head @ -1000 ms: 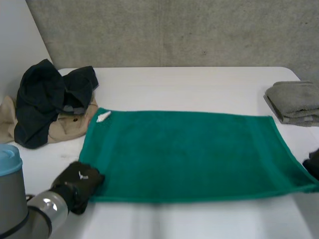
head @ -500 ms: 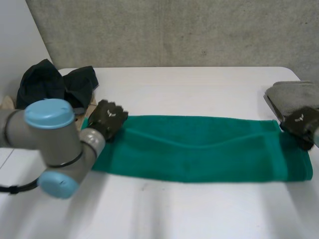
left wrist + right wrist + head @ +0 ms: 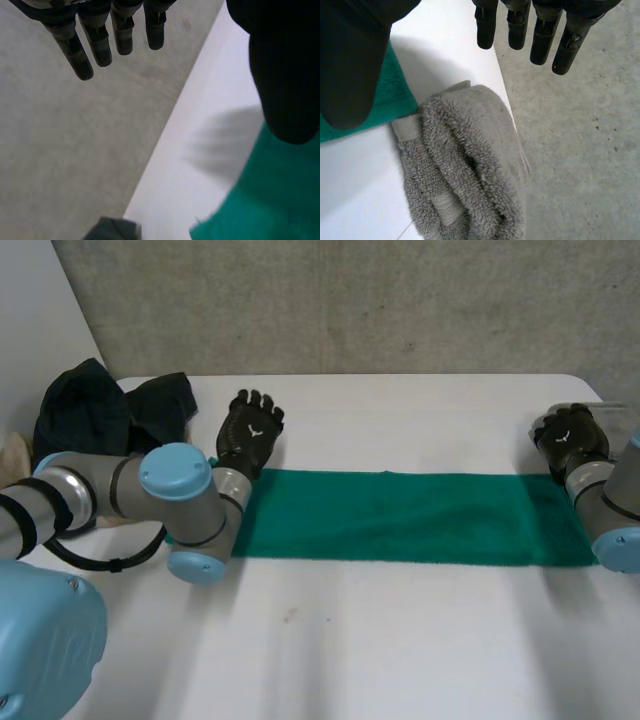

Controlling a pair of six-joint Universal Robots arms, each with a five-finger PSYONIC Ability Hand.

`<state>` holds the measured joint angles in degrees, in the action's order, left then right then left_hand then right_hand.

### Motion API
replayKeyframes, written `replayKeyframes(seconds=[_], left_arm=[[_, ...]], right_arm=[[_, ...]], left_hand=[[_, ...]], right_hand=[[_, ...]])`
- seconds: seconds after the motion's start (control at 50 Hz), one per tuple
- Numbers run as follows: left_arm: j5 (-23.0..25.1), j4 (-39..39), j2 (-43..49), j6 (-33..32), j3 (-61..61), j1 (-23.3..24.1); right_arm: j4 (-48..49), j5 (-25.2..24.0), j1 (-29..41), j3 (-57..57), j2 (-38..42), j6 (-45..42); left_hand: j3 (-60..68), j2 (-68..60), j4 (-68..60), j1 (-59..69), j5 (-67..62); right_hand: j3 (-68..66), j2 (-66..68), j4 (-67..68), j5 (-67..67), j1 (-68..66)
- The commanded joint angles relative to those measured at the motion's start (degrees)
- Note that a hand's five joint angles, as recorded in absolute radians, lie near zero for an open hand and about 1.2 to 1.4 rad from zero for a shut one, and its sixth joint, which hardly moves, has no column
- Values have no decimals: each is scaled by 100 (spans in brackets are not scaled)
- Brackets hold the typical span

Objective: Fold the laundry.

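Head view, towel: I see the green terry towel (image 3: 400, 515) lying flat on the white table (image 3: 400, 640) as a long narrow band. Its long axis runs from my left arm's side to my right's.
Head view, hands: the left hand (image 3: 250, 435) sits past the band's far edge at its left end, and the right hand (image 3: 570, 440) at its right end.
Head view, heap: dark crumpled clothes (image 3: 110, 410) lie beyond the left end.
Left wrist view: the fingers (image 3: 100, 45) are straight, apart from the thumb and holding nothing. A green corner lies below the thumb.
Right wrist view: the fingers (image 3: 542, 40) are straight and empty. A grey folded looped-pile towel (image 3: 465, 175) lies just beside the green corner, at the table's edge.
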<state>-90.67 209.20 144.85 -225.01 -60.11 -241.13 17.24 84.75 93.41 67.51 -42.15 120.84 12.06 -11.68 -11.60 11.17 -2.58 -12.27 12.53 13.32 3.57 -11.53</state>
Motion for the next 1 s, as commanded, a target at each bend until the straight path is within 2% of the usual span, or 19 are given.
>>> replayKeyframes(seconds=[0.02, 0.08, 0.16, 0.28, 0.36, 0.42, 0.5, 0.58, 0.6, 0.62, 0.64, 0.66, 0.76, 0.88, 1.0], left_arm=[[-29, 183, -860, 176, -938, 172], [-29, 165, -1125, 317, -1379, 216], [-29, 130, -1836, 704, -2187, 295], [32, 165, -2584, 1381, -3234, 313], [41, 200, -2752, 1566, -3534, 313], [41, 201, -2726, 1583, -3586, 295], [41, 201, -2690, 1575, -3578, 269], [41, 201, -2682, 1575, -3578, 269], [41, 201, -2682, 1575, -3586, 269], [41, 201, -2682, 1575, -3587, 277], [41, 201, -2682, 1575, -3595, 286], [41, 201, -2690, 1575, -3595, 286], [24, 201, -2699, 1575, -3604, 295], [23, 192, -2778, 1575, -3674, 286], [15, 157, -2910, 1583, -3744, 269]], right_arm=[[-290, -28, -59, 824, -1171, 1072], [-824, -334, -77, 1245, -1872, 1607], [-1738, -870, -260, 1650, -2358, 1960], [-2497, -1329, -938, 2248, -2394, 1961], [-2190, -1496, -1114, 2512, -2333, 1917], [-1725, -1496, -1149, 2592, -2087, 1847], [-1329, -1470, -1149, 2548, -1727, 1698], [-1231, -1496, -1149, 2469, -1445, 1592], [-1223, -1496, -1149, 2443, -1393, 1583], [-1223, -1505, -1140, 2390, -1305, 1548], [-1223, -1505, -1140, 2364, -1278, 1522], [-1214, -1470, -1140, 2337, -1278, 1504], [-1082, -1461, -1316, 2407, -1418, 1469], [-942, -1461, -1992, 2530, -2121, 1232], [-950, -1435, -2738, 2276, -2236, 434]], left_hand=[[-206, 168, 160, -117, 258], [-206, 168, 160, -117, 258], [-206, 168, 160, -117, 258], [-206, 168, 160, -117, 258], [-206, 168, 160, -117, 258], [-206, 168, 160, -117, 258], [-206, 168, 160, -117, 258], [-206, 168, 160, -117, 258], [-206, 168, 160, -117, 258], [-206, 168, 160, -117, 258], [-206, 168, 160, -117, 258], [-206, 168, 160, -117, 258], [-206, 168, 160, -117, 258], [-206, 168, 160, -117, 258], [-206, 168, 160, -117, 258]], right_hand=[[227, -253, -332, -357, 153], [227, -253, -332, -357, 153], [227, -253, -332, -357, 153], [227, -253, -332, -357, 153], [219, -246, -324, -350, 146], [-520, 494, 415, 390, -594], [-823, 797, 719, 693, -897], [-2015, 1989, 1910, 1885, -2089], [-2602, 2575, 2497, 2471, -2675], [-4756, 4729, 4651, 4625, -4829], [-6293, 6266, 6188, 6162, -6366], [-6768, 6742, 6664, 6638, -6842], [-6773, 6747, 6668, 6643, -6847], [-6773, 6747, 6668, 6643, -6847], [-6773, 6747, 6668, 6643, -6847]])
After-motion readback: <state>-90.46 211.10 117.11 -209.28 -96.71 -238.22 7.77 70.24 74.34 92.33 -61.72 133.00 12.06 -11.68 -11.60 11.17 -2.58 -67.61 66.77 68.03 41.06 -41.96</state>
